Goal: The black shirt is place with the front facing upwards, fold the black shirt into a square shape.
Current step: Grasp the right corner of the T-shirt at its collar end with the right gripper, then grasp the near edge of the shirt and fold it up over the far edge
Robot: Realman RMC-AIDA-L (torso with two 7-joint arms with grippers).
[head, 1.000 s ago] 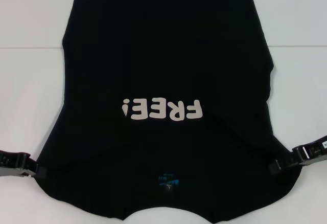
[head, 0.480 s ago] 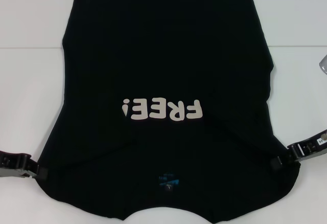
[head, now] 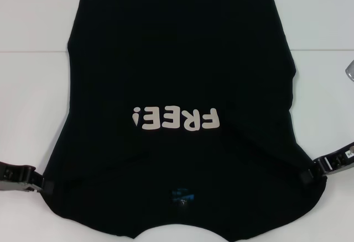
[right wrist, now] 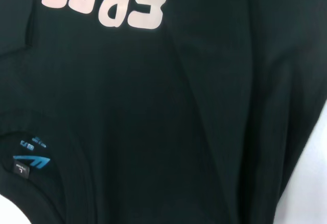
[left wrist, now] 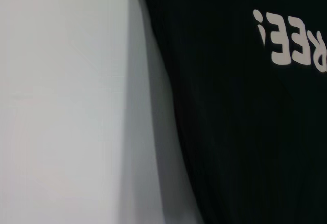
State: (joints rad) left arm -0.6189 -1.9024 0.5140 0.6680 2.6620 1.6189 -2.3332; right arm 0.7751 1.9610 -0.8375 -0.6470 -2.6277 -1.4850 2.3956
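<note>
Since a second ago, my right gripper has nearly closed, staying in place at the right edge of the large black cotton T-shirt; my left gripper has hardly shifted.

That shirt lies spread on the pale, smooth white surface, front up, its collar and small blue neck label at the near edge and its hem at the far edge. Its white "FREE!" lettering reads upside down from my head. Both sleeves look already tucked in, judging by the diagonal ridges running from below the lettering toward each gripper. My left gripper sits at the shirt's near left edge, my right at its near right edge, each touching the cloth. The left one is pinching fabric; whether the fingers of the right one are pinching it or resting loose against it, I cannot tell; the dark fingers merge with the dark cloth.

I judge the folding as barely begun: the body is still full length and no square shape exists yet. The lengthwise folds, near edge to far, remain to be done.

The fabric is matte, soft and limp, with faint vertical ribbing. The lettering looks flat and slightly rubbery.
</note>
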